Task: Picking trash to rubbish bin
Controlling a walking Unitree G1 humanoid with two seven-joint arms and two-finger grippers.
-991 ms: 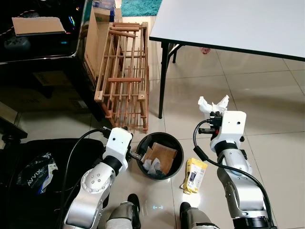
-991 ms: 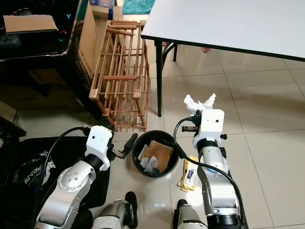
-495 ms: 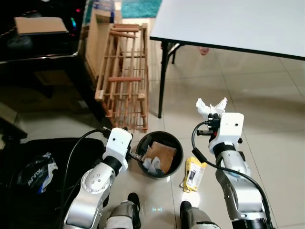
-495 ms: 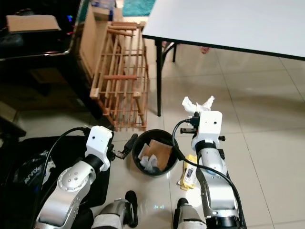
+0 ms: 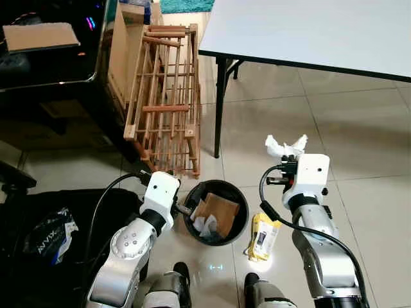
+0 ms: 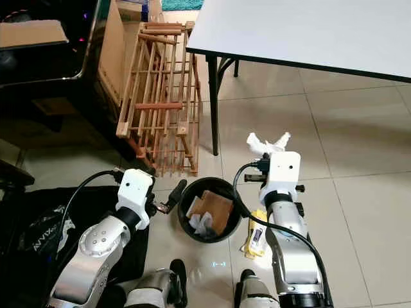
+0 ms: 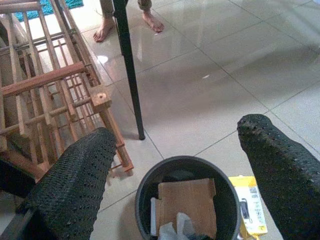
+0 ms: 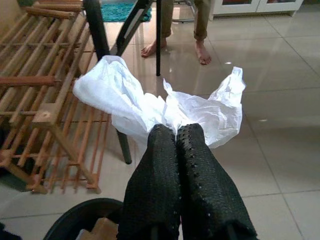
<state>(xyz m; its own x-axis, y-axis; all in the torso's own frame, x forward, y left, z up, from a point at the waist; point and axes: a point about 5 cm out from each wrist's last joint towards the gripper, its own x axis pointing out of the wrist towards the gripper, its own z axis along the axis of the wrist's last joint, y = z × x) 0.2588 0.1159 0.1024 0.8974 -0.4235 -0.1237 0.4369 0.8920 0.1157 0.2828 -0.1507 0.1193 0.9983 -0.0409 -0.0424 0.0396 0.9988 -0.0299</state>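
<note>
A round black rubbish bin (image 5: 216,212) stands on the tiled floor between my arms, holding a brown cardboard piece (image 5: 219,210) and some white scraps. My right gripper (image 8: 175,137) is shut on a crumpled white plastic wrapper (image 8: 145,102), held up to the right of and beyond the bin; the wrapper (image 5: 282,147) sticks out above the wrist. My left gripper (image 7: 180,150) hangs open just left of the bin's rim, nothing between its fingers. A yellow packet (image 5: 262,236) lies on the floor right of the bin.
A wooden rack (image 5: 166,102) leans beyond the bin. A white table (image 5: 308,29) with a black leg (image 5: 219,109) stands ahead. A black bag (image 5: 51,231) lies on my left. A person's bare feet (image 8: 172,50) stand behind the table.
The camera view shifted slightly. My right gripper with the wrapper stays about where it was, and the left gripper stays by the bin's rim.
</note>
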